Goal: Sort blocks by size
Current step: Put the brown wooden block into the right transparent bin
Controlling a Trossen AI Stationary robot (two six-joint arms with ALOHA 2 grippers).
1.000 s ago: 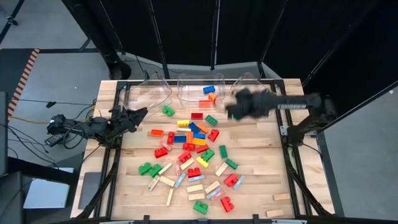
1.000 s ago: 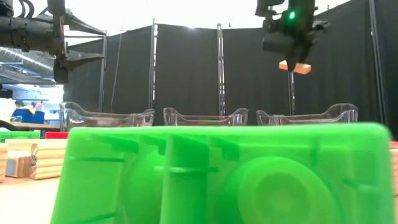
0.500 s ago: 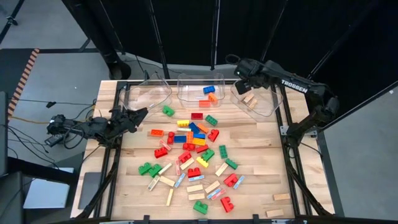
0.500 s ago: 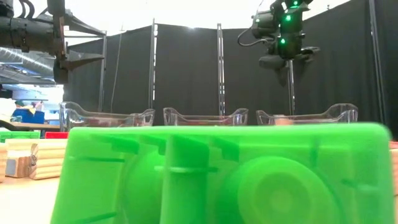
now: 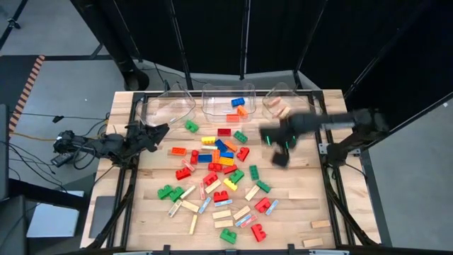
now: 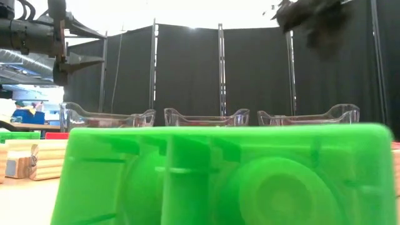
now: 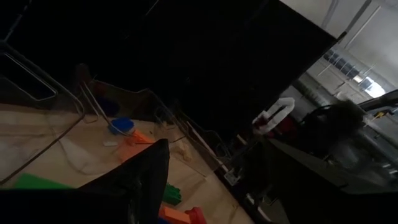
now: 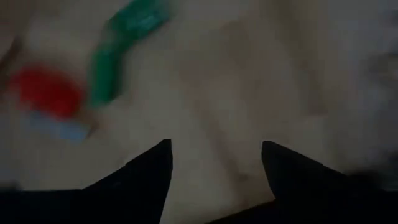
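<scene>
Right of centre in the high view, my right gripper (image 5: 280, 147) sits blurred over bare counter (image 5: 297, 177), just right of the block pile and below the right-hand clear bin (image 5: 290, 110). In the right wrist view my jaws are spread w/ nothing between them, only wood grain beyond, plus a smeared green block (image 8: 127, 37) and a red one (image 8: 43, 90) off to one side. So I judge this the reach leg of the cycle: empty, heading for the next pick.

The blocks (image 5: 219, 170) are mostly unsorted: red, green, blue, yellow studded bricks and tan wooden bars scattered across the middle and lower counter. A few are already binned: a blue and an orange brick in the centre bin (image 5: 226, 103), a tan piece in the right bin. The left bin (image 5: 170, 106) looks empty. Plenty left to do.

My left gripper (image 5: 157, 132) waits at mid-left of the frame by the counter's edge, jaws spread, holding nothing.

Next move, as I judge it: slow down, settle over one of the loose tan wooden bars at the counter's lower-right corner, turn my wrist so the jaws straddle its short sides, drop, pinch, lift clear. The other bar lies close, so I need a clean descent w/o nudging it. Which bin depends on size; can't tell yet which block I'm over.
</scene>
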